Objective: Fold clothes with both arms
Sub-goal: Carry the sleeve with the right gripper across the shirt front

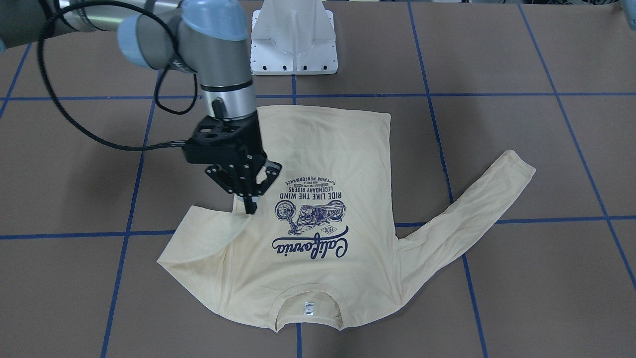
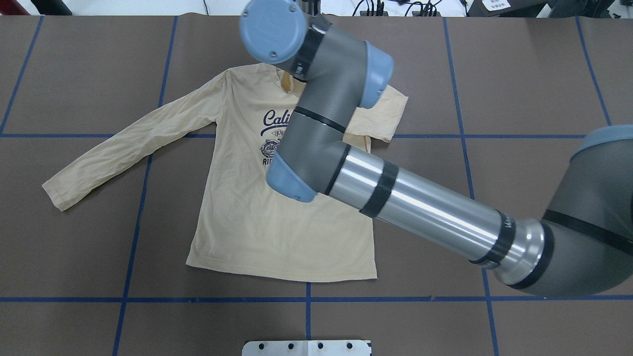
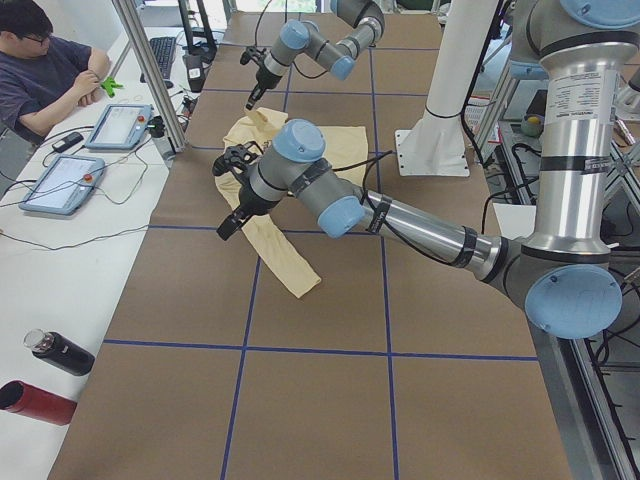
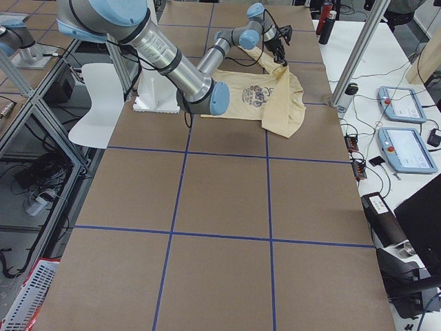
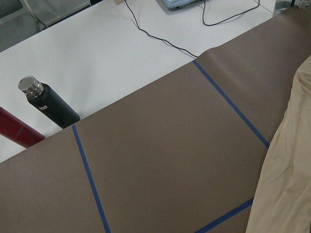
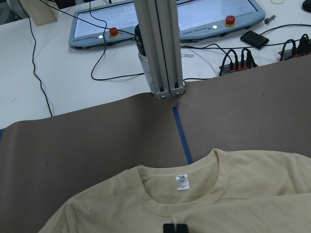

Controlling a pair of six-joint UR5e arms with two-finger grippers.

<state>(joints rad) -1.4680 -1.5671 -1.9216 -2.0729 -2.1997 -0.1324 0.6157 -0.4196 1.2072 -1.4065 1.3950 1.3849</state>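
The right arm [image 1: 218, 54] reaches in from the robot's right and stands over the garment. Its last joint is turned down at a slant and a black cable loops off the wrist. The right gripper [image 1: 250, 205] has its fingers pressed together, the tips pinching the right sleeve of the cream-yellow T-shirt [image 1: 338, 164] near its cuff, lifted over the shirt. Creases in the fabric run toward the tips.

The T-shirt lies print-up on the brown table [image 1: 546, 149] directly under this gripper. Its hem points toward the white pedestal [image 1: 294, 44]. On the gripper's outer side the sleeve fabric forms a folded flap [image 1: 198, 243].

Just beside the fingertips, toward the robot's left, is the navy print [image 1: 310, 219]. It reads "SUPERIOR PERFORMANCE", "LEGENDARY RIDERS" and "RIDE LIKE THE WIND". Past those lines come a motorcycle, "1976" and "California". Beyond the gripper, away from the robot, is the collar with a small white neck label [image 6: 181, 181], its writing too small to read. Farther to the robot's left the left sleeve [image 1: 467, 214] lies stretched out at an angle, crossing a blue tape line [image 1: 546, 219].

The left arm [image 3: 420, 232] extends its forearm high over the table, wrist bent down. The left gripper [image 3: 232, 210] hangs raised beside the left sleeve. Only the side views show it, and its opening cannot be judged. Past it, off the table edge, a black flask [image 5: 48, 104] and a red bottle [image 5: 17, 131] lie on a white bench [image 5: 121, 43].
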